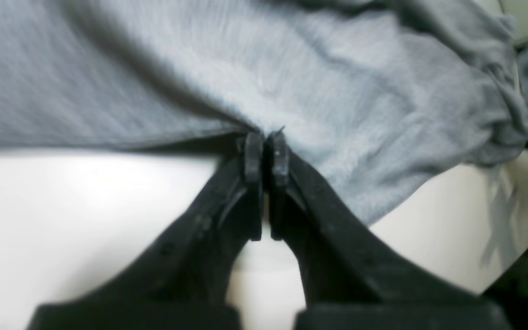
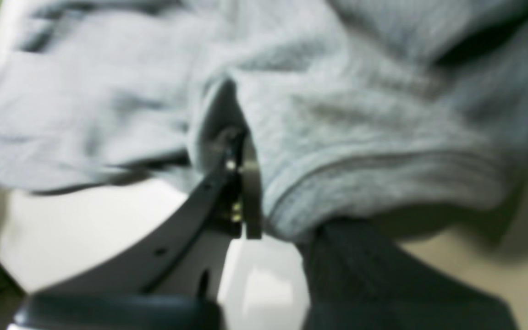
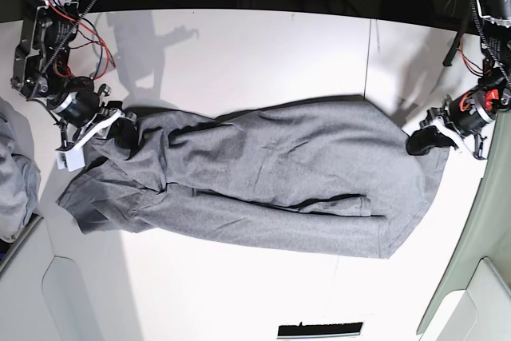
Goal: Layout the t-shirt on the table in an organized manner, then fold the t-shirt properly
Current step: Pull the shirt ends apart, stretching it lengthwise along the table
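Both grippers, left gripper (image 1: 266, 151) and right gripper (image 2: 245, 183), pinch the t-shirt (image 3: 271, 181) edges, so they should pull evenly toward opposite table (image 3: 239, 45) edges.

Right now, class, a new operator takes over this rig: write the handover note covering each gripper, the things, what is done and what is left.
Left gripper: shut on the t-shirt edge.
Right gripper: shut on the shirt's other end.
T-shirt: stretched lengthwise across the table, one arm at each end, wrinkled and bunched near the right gripper.
Done: both ends gripped.
Left: smooth it flat, then fold.
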Available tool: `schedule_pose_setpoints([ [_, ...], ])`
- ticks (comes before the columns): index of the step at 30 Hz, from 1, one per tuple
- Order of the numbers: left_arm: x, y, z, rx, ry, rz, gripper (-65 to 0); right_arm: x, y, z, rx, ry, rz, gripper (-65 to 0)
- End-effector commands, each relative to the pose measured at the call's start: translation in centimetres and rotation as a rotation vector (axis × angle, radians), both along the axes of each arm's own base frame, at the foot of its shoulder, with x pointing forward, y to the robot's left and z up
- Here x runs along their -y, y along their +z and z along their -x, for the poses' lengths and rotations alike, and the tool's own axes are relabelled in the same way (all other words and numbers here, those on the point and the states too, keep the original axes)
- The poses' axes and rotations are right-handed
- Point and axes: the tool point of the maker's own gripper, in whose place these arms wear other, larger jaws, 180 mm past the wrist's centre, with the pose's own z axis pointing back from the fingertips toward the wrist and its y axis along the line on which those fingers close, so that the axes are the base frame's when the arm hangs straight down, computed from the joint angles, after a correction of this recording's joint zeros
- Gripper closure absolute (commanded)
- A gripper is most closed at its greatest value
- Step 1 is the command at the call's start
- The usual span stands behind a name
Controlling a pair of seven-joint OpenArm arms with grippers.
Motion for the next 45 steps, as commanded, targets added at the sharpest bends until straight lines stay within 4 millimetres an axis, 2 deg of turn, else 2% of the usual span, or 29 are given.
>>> schedule_pose_setpoints([
  [1, -0.4, 2.5, -0.8, 0.067, -0.028, -0.016, 0.0, 0.8, 2.4, -0.5, 0.076, 0.007, 0.013, 0.0],
  [6, 0.5, 8.5, -1.8, 0.209, -0.149, -0.136, 0.0, 2.0, 8.6, 0.1, 0.212, 0.066, 0.08, 0.0],
  [11, 1.4, 15.6, -2.7, 0.413, -0.187, -0.225, 0.0, 4.8, 13.8, -1.1, 0.355, 0.019, 0.123, 0.0],
  [13, 1.2, 16.5, -3.1, 0.441, -0.179, -0.243, 0.0, 5.7, 14.8, -2.0, 0.386, -0.004, 0.145, 0.0],
  [16, 1.2, 14.6, -3.6, 0.404, -0.173, -0.247, 0.0, 6.6, 14.5, -3.7, 0.373, -0.025, 0.177, 0.0],
  [19, 1.6, 11.2, -4.6, 0.338, -0.168, -0.235, 0.0, 6.9, 12.6, -5.7, 0.319, -0.038, 0.156, 0.0],
  [20, 1.7, 9.8, -4.9, 0.311, -0.167, -0.235, 0.0, 6.9, 11.7, -6.3, 0.296, -0.042, 0.144, -3.4],
  [23, 2.6, 5.4, -5.4, 0.204, -0.177, -0.22, 0.0, 6.7, 8.9, -7.6, 0.21, -0.043, 0.101, -29.6],
  [24, 2.9, 4.1, -5.2, 0.166, -0.184, -0.214, 0.0, 6.5, 8.1, -7.7, 0.184, -0.041, 0.087, -34.8],
  [25, 3.2, 2.8, -5.0, 0.133, -0.187, -0.206, 0.0, 6.3, 7.5, -7.6, 0.166, -0.038, 0.074, -35.8],
  [27, 3.3, 1.1, -4.3, 0.082, -0.186, -0.192, -7.8, 5.7, 6.9, -7.0, 0.147, -0.031, 0.037, -35.8],
  [29, 3.1, 0.5, -4.1, 0.063, -0.179, -0.187, -16.4, 4.8, 7.1, -6.3, 0.146, -0.006, -0.008, -35.6],
  [31, 2.9, 0.6, -4.1, 0.064, -0.175, -0.187, -19.7, 4.1, 7.2, -5.4, 0.148, 0.016, -0.026, -35.6],
  [35, 2.4, 1.6, -4.4, 0.088, -0.171, -0.185, -19.7, 2.5, 6.2, -2.4, 0.126, 0.055, -0.023, -35.6],
  [40, 1.7, 1.8, -4.4, 0.087, -0.169, -0.203, -19.7, -0.1, 2.6, 2.2, 0.025, 0.07, -0.069, -35.6],
  [43, 1.3, 1.9, -4.3, 0.082, -0.169, -0.211, -19.7, -1.5, 0.5, 3.8, -0.013, 0.064, -0.048, -35.6],
  [45, 1.3, 2.0, -4.1, 0.068, -0.171, -0.186, -19.7, -2.0, -0.3, 4.1, -0.008, 0.05, -0.03, -35.6],
])
